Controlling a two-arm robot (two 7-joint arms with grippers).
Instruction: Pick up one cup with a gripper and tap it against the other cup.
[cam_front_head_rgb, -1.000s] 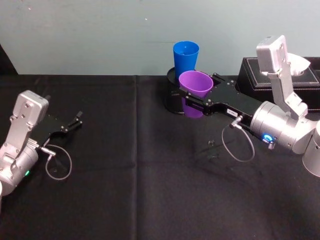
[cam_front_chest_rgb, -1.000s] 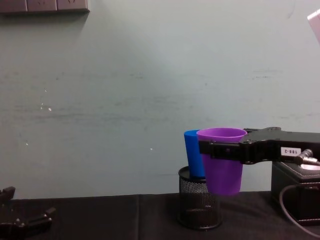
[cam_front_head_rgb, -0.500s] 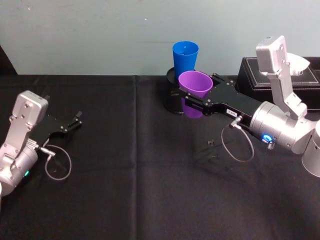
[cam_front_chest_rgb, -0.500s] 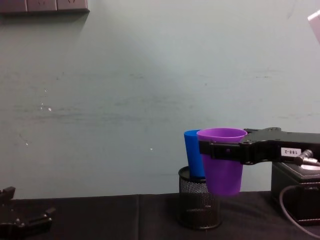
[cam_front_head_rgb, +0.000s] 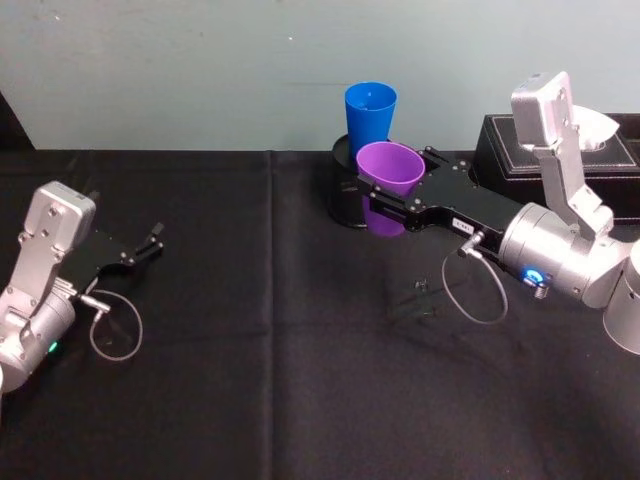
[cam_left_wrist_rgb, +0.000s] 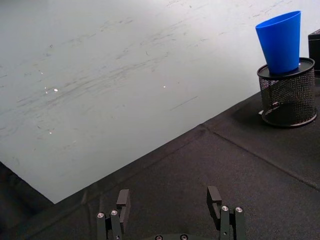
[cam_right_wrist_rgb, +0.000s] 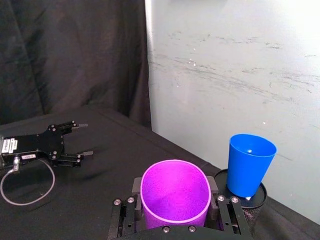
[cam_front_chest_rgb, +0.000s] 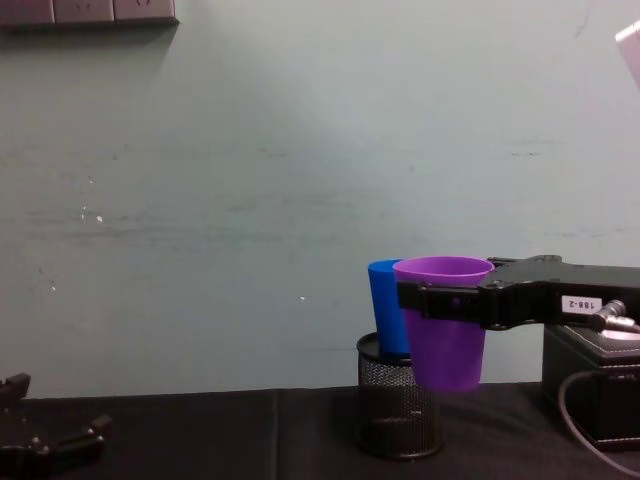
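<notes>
Near left, the left gripper hovers low over the cloth, fingers spread and empty, out of the way. Farther right, the right gripper clamps the purple cup below its rim. It is lifted upright to match the blue cup, which stands just beyond on the mesh holder, narrowly apart.

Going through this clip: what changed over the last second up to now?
Nothing visibly changed. The right pincer still holds the purple cup lifted, close beside the blue cup, which stands on the mesh holder. The left pincer stays parked, open, low over the table at the left.
</notes>
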